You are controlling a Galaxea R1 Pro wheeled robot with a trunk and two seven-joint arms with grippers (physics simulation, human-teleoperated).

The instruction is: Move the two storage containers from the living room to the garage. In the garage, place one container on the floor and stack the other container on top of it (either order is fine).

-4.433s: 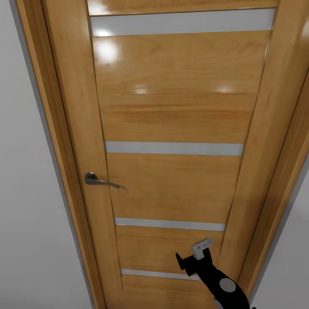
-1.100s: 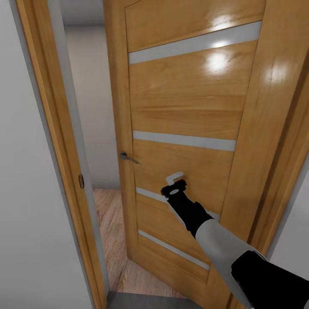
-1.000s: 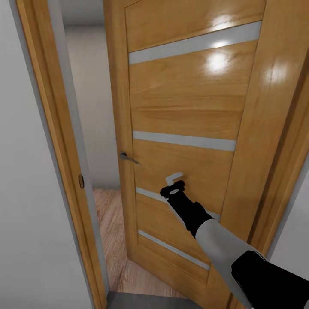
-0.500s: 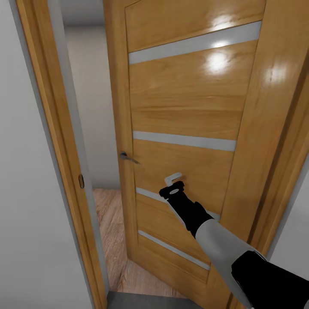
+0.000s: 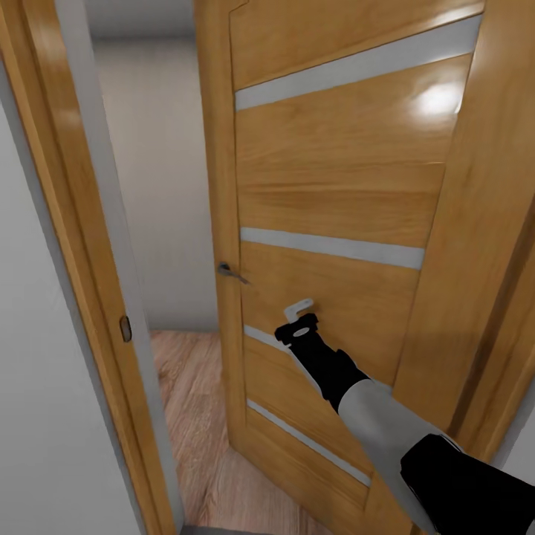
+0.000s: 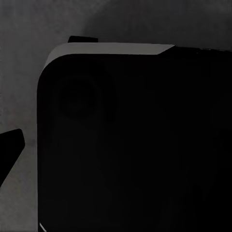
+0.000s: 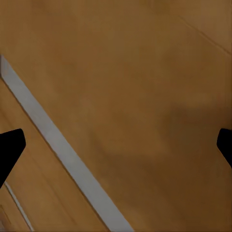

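Honey-coloured door (image 5: 334, 193) swung further open than a moment ago, wider gap beside the frame (image 5: 89, 297), more wood-plank floor (image 5: 193, 416) showing, right end effector (image 5: 296, 318) still in front of the panel

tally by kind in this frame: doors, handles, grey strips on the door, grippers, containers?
door: 1
door handle: 1
grey strips on the door: 4
right gripper: 1
left gripper: 1
storage containers in sight: 0
Total: 8

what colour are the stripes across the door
Pale grey stripes cross the honey-coloured wooden door, clearest in the head view.
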